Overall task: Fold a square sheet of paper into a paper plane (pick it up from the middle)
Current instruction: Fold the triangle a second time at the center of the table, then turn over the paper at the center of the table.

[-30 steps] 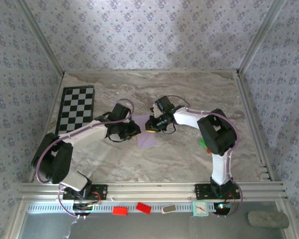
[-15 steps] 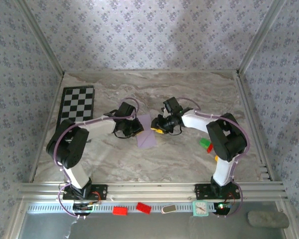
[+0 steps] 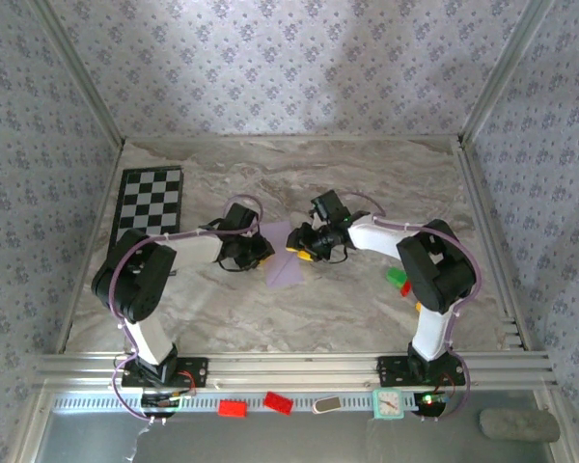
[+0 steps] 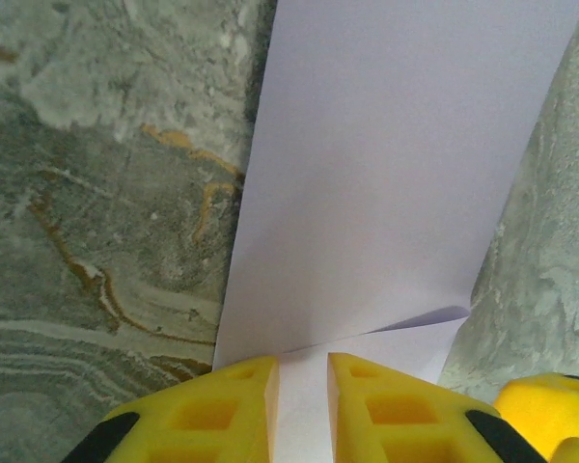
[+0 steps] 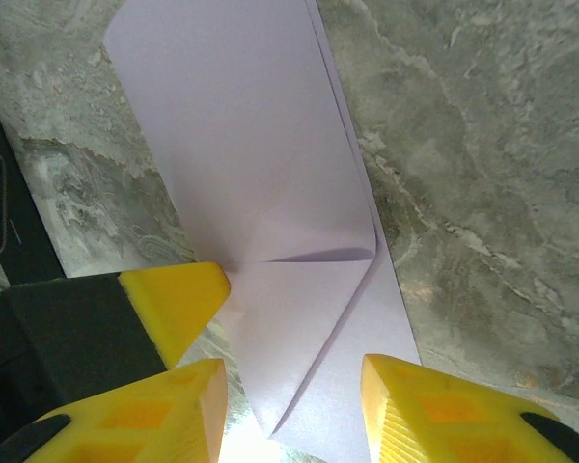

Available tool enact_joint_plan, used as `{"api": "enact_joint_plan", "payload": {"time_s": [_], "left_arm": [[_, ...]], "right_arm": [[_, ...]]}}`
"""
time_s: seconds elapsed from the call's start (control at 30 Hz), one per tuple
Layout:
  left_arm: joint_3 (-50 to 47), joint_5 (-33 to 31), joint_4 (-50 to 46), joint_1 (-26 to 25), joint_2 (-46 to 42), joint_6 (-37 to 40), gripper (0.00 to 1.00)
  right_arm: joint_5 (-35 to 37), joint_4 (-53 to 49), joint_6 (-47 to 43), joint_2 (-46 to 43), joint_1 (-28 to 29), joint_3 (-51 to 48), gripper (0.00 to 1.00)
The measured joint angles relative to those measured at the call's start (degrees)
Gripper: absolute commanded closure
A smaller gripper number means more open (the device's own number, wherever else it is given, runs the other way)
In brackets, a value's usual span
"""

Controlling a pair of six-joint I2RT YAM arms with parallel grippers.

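Paper: the folded lilac sheet of paper (image 3: 284,266) (image 4: 386,174) (image 5: 241,145) lies flat mid-table on the marble table (image 3: 367,183), between both grippers.
Left gripper (image 3: 261,253) (image 4: 302,400): tips at the sheet's edge by a folded flap. The fingers are almost together, with a slit of paper between them; I cannot tell whether they pinch it.
Right gripper (image 3: 296,243) (image 5: 294,415): fingers spread wide, straddling the sheet's pointed end.
Room: bare marble surrounds the sheet. The checkerboard (image 3: 150,210) is well apart on the left, and the green and red blocks (image 3: 398,280) are near the right arm.
Hidden: from above, the grippers cover at most the sheet's side edges.
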Motion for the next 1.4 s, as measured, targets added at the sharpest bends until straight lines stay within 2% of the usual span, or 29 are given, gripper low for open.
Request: {"api": "enact_joint_plan", "payload": {"time_s": [0.63, 1.4], "left_arm": [[-1.97, 0.72, 4.0, 0.37, -0.02, -3.85, 0.79], [-2.97, 1.6, 5.79, 0.74, -0.09, -5.46, 0.81]], "right_arm": [[0.07, 0.0, 2.12, 3.15, 2.27, 1.16, 0.59], [-0.92, 3.98, 3.65, 5.07, 2.58, 1.46, 0.71]]}}
